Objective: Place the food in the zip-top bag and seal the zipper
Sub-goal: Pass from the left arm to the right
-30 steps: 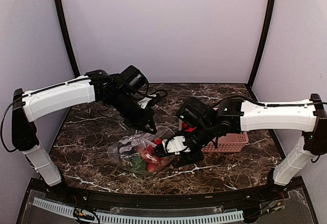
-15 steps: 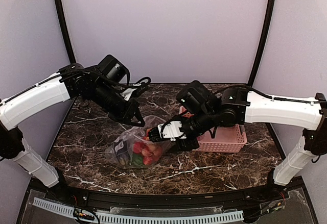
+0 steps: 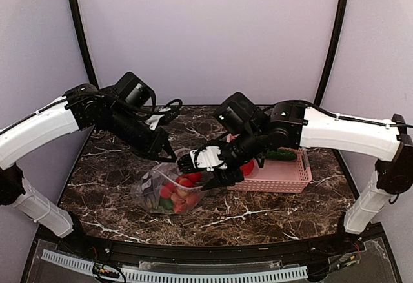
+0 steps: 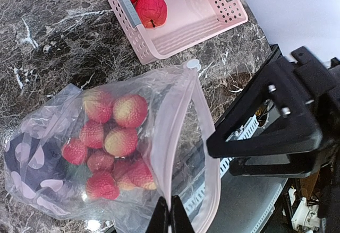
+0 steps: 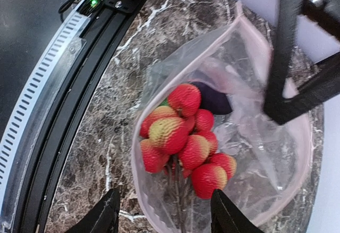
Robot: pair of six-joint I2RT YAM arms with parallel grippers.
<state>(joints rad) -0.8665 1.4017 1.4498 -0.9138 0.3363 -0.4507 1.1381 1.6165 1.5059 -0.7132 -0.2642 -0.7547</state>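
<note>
Though in bag (image 4: 183, 105), lower food (image 4: 121, 141) indistinct.

One zip-top bag (image 4: 159, 101), one pink basket (image 4: 197, 16), one dark green cucumber (image 3: 282, 156)

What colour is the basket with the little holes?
Pink with grey handles. The basket shows best in the left wrist view, behind the bag.

We're looking at a robot test booth here: plain lilac panels (image 3: 206, 31) framed by black poles (image 3: 82, 38), marble-patterned surface (image 3: 271, 215), slotted cable duct (image 3: 193, 274) running along the front.
</note>
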